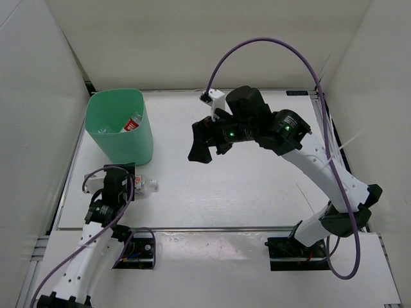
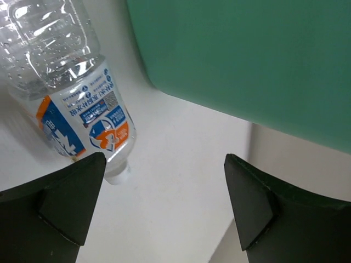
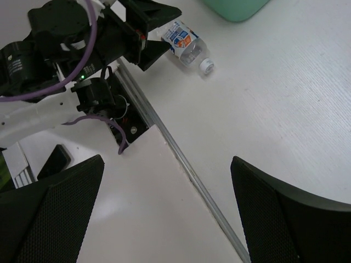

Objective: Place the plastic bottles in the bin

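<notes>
The mint-green bin stands at the table's left, with a red-labelled bottle inside it. One clear bottle with a blue-white label and white cap lies on the table just in front of the bin. In the left wrist view this bottle lies beside my left finger, outside the jaws, and the bin wall fills the top. My left gripper is open and empty between the bin and the bottle. My right gripper is open and empty above the table's middle. The right wrist view shows the bottle.
The left arm and its base electronics sit by the table's near rail. White enclosure walls close in left, back and right. The bin corner shows at the top of the right wrist view.
</notes>
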Tool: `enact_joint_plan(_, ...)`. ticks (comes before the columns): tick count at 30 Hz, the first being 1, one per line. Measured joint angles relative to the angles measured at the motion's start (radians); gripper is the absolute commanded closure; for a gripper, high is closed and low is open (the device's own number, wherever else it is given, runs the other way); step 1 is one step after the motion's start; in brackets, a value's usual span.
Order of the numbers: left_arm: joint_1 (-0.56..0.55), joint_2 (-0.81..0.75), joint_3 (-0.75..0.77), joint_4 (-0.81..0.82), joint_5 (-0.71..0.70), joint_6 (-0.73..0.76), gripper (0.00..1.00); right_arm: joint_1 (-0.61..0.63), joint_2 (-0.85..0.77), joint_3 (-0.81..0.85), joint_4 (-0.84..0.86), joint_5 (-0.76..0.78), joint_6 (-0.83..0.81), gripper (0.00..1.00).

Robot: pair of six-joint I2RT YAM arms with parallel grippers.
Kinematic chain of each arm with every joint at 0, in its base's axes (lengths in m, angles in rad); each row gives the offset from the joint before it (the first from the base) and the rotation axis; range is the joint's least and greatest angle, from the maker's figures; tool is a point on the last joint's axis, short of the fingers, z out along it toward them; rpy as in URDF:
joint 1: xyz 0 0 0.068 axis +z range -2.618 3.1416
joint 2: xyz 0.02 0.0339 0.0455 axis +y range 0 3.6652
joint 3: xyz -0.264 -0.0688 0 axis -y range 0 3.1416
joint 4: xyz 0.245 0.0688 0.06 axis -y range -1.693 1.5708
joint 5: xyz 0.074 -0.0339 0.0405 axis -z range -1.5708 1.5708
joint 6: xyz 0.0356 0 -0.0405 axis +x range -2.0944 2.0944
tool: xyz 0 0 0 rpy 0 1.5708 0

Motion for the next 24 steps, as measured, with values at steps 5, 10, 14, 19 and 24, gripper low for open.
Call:
enact_joint_plan(5, 0.009, 0.13, 0.0, 0.03, -0.001, 0.003, 0.0, 0.0, -0.044, -0.028, -0.019, 0.004, -0.005, 0.0)
enact_joint_plan(10, 0.048, 0.208, 0.0, 0.034, 0.011, -0.004, 0.0, 0.0, -0.093, -0.068, -0.037, 0.023, -0.011, 0.0)
enact_joint_plan(14, 0.112, 0.288, 0.0, 0.047, 0.061, -0.033, 0.0, 0.0, -0.098, -0.079, -0.05, 0.038, -0.024, 0.0)
enact_joint_plan(19, 0.201, 0.456, 0.002, 0.072, 0.172, -0.019, 0.14, 0.0, -0.098, -0.08, -0.057, 0.052, -0.039, 0.0)
enact_joint_plan(24, 0.279, 0.507, 0.046, 0.075, 0.287, 0.075, 0.58, 0.0, -0.098, -0.084, -0.072, 0.064, -0.051, 0.0)
